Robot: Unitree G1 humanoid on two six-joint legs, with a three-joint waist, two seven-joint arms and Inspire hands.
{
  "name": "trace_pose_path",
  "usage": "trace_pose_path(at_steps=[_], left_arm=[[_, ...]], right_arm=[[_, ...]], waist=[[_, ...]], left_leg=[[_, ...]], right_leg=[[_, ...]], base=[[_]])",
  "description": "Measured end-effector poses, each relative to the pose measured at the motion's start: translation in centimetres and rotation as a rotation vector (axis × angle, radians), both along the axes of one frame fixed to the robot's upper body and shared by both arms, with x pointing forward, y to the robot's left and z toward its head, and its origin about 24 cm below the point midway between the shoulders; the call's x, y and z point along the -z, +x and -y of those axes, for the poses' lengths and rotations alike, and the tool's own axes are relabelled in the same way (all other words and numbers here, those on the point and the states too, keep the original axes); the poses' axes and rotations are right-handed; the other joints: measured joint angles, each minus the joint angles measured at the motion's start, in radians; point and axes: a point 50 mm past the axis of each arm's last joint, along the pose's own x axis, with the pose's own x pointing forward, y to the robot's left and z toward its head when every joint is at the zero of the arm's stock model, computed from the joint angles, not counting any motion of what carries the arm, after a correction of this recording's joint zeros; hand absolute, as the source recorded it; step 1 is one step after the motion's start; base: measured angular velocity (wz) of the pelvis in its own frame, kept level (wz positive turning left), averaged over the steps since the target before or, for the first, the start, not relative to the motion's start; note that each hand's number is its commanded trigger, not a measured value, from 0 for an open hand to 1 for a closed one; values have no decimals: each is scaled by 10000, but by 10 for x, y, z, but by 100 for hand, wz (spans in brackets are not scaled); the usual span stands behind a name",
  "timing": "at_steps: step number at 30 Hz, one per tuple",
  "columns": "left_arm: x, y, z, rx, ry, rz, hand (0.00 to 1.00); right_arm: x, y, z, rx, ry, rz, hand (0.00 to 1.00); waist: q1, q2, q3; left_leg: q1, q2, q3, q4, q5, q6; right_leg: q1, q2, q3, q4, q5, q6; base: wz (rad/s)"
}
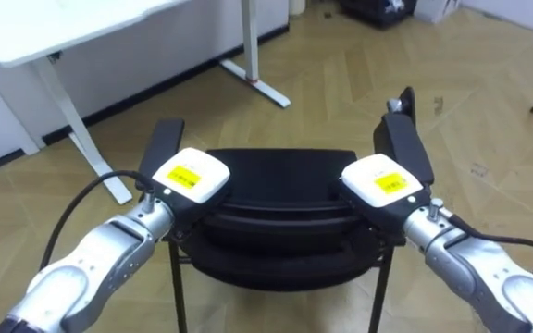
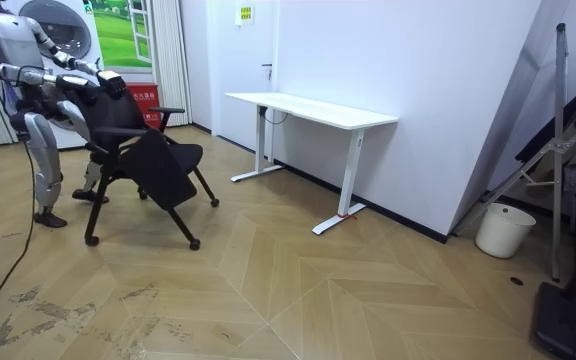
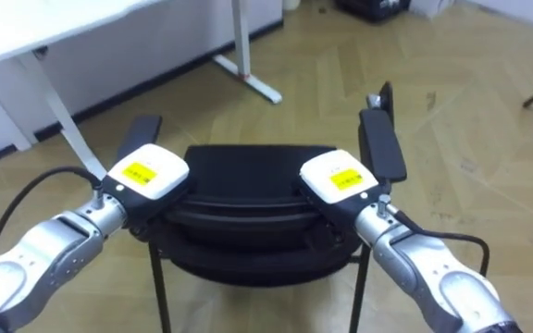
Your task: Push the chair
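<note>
A black office chair (image 1: 280,180) with two armrests stands right in front of me on the wood floor, its backrest towards me. My left hand (image 1: 191,176) lies on the left end of the backrest's top edge and my right hand (image 1: 383,181) on the right end. Both show only their white backs with yellow labels, and the fingers are hidden beneath them against the chair. In the room view the chair (image 2: 153,160) is at the room view's left, leaning back a little, and I stand behind it with both arms stretched to the backrest.
A white desk (image 2: 313,108) on white legs stands by the wall ahead of the chair, its foot (image 1: 257,83) near the chair's front. A white bucket (image 2: 503,230) and a folded frame (image 2: 568,140) are at the room view's right. Open floor lies between.
</note>
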Motion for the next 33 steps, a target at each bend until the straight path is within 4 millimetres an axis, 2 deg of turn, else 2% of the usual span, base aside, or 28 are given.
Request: trace_pose_path(at_steps=[2,3,4,5,7,8,9,10,11,12,13,14,15,16,17,18,19,20,21,22,23,25,26,28,29,30,31,33], left_arm=[[0,0,1,-31,-152,30,100],[0,0,1,-32,-222,55,100],[0,-1,2,31,-262,72,100],[-1,-1,3,73,-275,85,100],[-5,-2,4,191,-259,201,100],[-6,-2,4,215,-268,234,100],[-7,-4,5,294,-234,321,100],[-10,-4,5,350,-241,436,100],[-11,-3,4,362,-256,477,100],[-13,-3,4,366,-271,542,100],[-12,-3,4,338,-293,540,100],[-11,-3,3,342,-282,511,100],[-8,-4,3,345,-267,401,100],[-5,-6,4,363,-267,256,100],[-3,-7,4,356,-289,189,100],[-1,-7,4,373,-286,117,100],[-1,-7,2,368,-302,184,100],[-1,-7,2,364,-312,230,100],[1,-6,0,353,-343,304,100],[2,-5,0,394,-338,308,100],[3,-5,-1,406,-328,277,100],[6,-6,-2,442,-302,148,100],[6,-6,-2,446,-305,133,100],[6,-6,-2,451,-285,98,100],[5,-6,-2,455,-279,123,100],[5,-5,-2,434,-279,167,100],[5,-5,-2,421,-265,158,100],[5,-5,-1,397,-248,107,100]], right_arm=[[-3,1,1,-26,-11,222,100],[-3,1,3,-51,-48,272,100],[-4,0,5,-81,-82,322,100],[-4,-1,6,-86,-84,359,100],[-5,-3,7,-72,-5,565,100],[-4,-4,8,-46,23,622,100],[-4,-7,9,-5,61,715,100],[-7,-8,9,-24,68,836,100],[-8,-8,10,-32,76,886,100],[-10,-7,9,-61,72,1012,100],[-11,-6,9,-96,38,1092,100],[-10,-7,9,-119,5,1081,100],[-7,-8,9,-138,-18,967,100],[-3,-10,9,-131,-25,797,100],[-1,-11,9,-98,-7,711,100],[2,-13,8,-46,57,607,100],[2,-13,7,-30,104,600,100],[2,-13,7,-23,132,602,100],[4,-13,6,0,163,564,100],[6,-14,5,3,165,500,100],[7,-14,5,11,180,466,100],[10,-15,4,10,179,377,100],[10,-16,4,4,173,358,100],[10,-16,3,0,193,357,100],[10,-16,3,-4,203,379,100],[9,-15,3,-12,207,417,100],[8,-15,2,-20,207,420,100],[7,-15,3,-26,153,422,100]], waist=[[-23,74,25],[0,51,31],[79,59,30],[115,85,16],[267,174,-17],[270,173,-33],[260,134,-109],[257,-3,-162],[253,-58,-166],[258,-63,-173],[224,-10,-146],[193,7,-137],[55,65,-95],[-51,127,-56],[-88,186,-28],[-85,270,-10],[-37,295,-2],[-34,304,-6],[-117,323,-8],[-233,388,30],[-284,393,35],[-265,452,46],[-266,472,37],[-276,472,13],[-272,455,-11],[-260,452,-55],[-218,448,-131],[-277,464,-161]], left_leg=[[-218,-205,143,-565,-262,111],[-322,-436,337,-1265,-370,125],[-369,-749,468,-2185,-361,113],[-374,-855,513,-2641,-347,100],[-263,-1177,576,-4490,-254,124],[-245,-1241,559,-4642,-81,371],[-187,-1413,662,-4596,8,720],[-61,-1619,863,-4573,-176,981],[12,-1708,1007,-4563,-304,1051],[116,-1887,1138,-4462,-598,1173],[259,-2008,1245,-4381,-860,1327],[379,-2072,1280,-4366,-980,1382],[689,-2154,1273,-4373,-1182,1471],[1044,-2184,1229,-4412,-1400,1572],[1187,-2185,1212,-4438,-1512,1615],[1387,-2199,1199,-4477,-1677,1683],[1476,-2240,1171,-4478,-1819,1749],[1490,-2252,1147,-4468,-1875,1781],[1572,-2264,1026,-4459,-1970,1826],[1726,-2285,875,-4472,-2056,1840],[1796,-2289,847,-4471,-2114,1845],[2116,-2283,808,-4467,-2370,1820],[2166,-2283,787,-4465,-2432,1811],[2352,-2283,744,-4437,-2658,1758],[2353,-2283,733,-4403,-2719,1733],[2366,-2283,712,-4326,-2860,1679],[2421,-2276,683,-4283,-2993,1594],[2577,-2192,451,-4273,-3128,1408]], right_leg=[[-55,-25,-18,58,-32,-40],[-50,-102,-12,35,-39,-25],[-82,-155,43,-8,-66,25],[-100,-147,120,-9,-88,61],[-23,-130,192,-43,-205,224],[30,-152,203,-59,-247,293],[75,-313,237,-105,-333,479],[150,-569,340,-113,-352,703],[158,-721,380,-60,-363,805],[47,-987,342,533,-290,1031],[-368,-1387,372,1641,59,1135],[-610,-1573,471,2278,369,1139],[-987,-1817,704,3457,1238,1046],[-1343,-1898,1063,4351,2352,964],[-1520,-1887,1273,4714,2922,940],[-1904,-1855,1641,5292,3836,932],[-2425,-1821,1907,5745,4087,1015],[-2707,-1799,1956,5947,4049,1015],[-3241,-1692,2029,6280,3821,1088],[-3653,-1487,2029,6285,3551,1113],[-3852,-1417,2037,6208,3436,1120],[-4502,-1155,2022,5010,3079,1130],[-4576,-1090,2006,4463,3036,1142],[-4636,-845,1927,1924,3055,1103],[-4633,-800,1912,1327,3076,1096],[-4597,-682,1904,398,3215,981],[-4538,-569,1911,-217,3447,815],[-4234,-450,1735,-452,3809,673]], base=[[0],[-11],[-20],[-35],[-32],[-12],[-10],[-16],[-26],[-28],[-23],[-8],[0],[4],[0],[-9],[-8],[6],[28],[35],[25],[4],[5],[13],[13],[7],[8],[20]])
